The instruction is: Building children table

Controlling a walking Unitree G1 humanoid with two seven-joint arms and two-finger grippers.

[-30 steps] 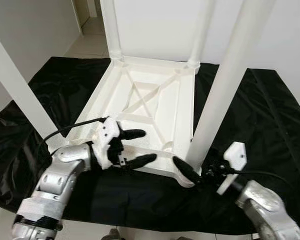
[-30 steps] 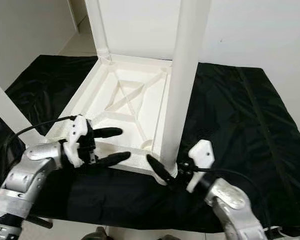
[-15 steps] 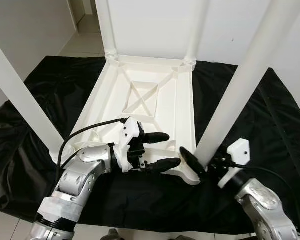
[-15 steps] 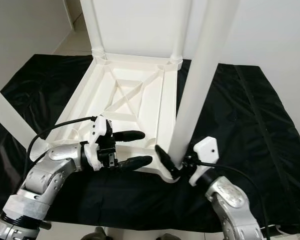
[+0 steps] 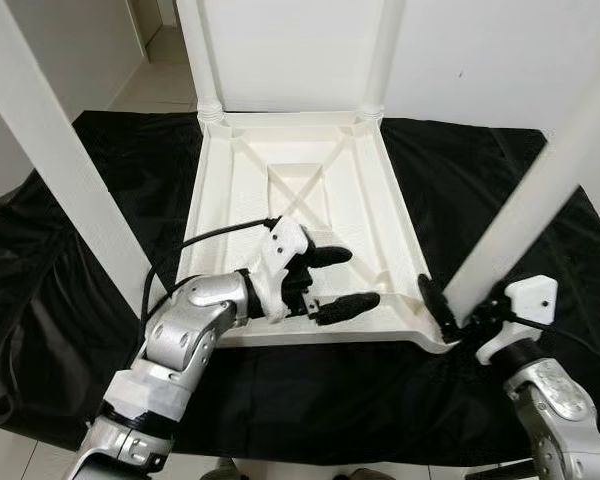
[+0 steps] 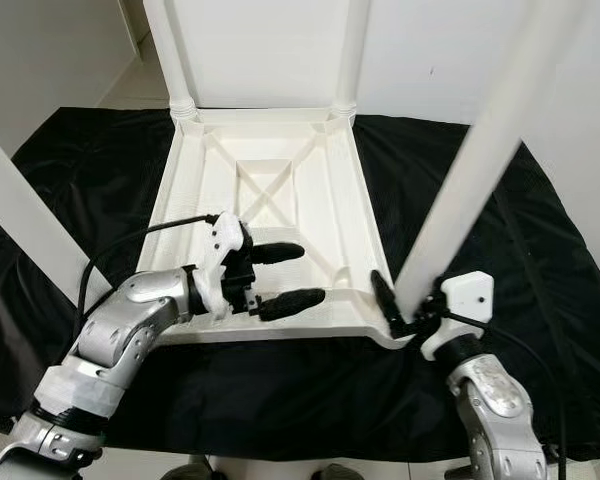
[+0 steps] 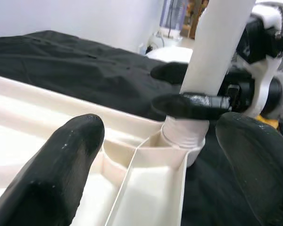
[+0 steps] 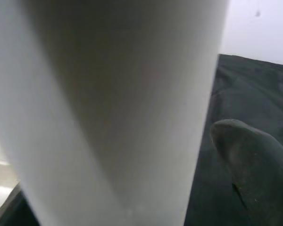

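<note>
Upside down on the black sheet [image 5: 70, 250] lies the white table [image 5: 310, 200], legs up. Right gripper [image 6: 405, 312] is open at the leg [image 6: 470, 170] at the table's near right corner. Left gripper [image 5: 340, 280] hovers spread wide, empty, over the near edge.

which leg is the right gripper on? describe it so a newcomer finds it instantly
A white table lies upside down on a black sheet, four white legs pointing up. Go to its near corner on the robot's right: that leg has the right gripper open at its base, unlike the other three.
</note>
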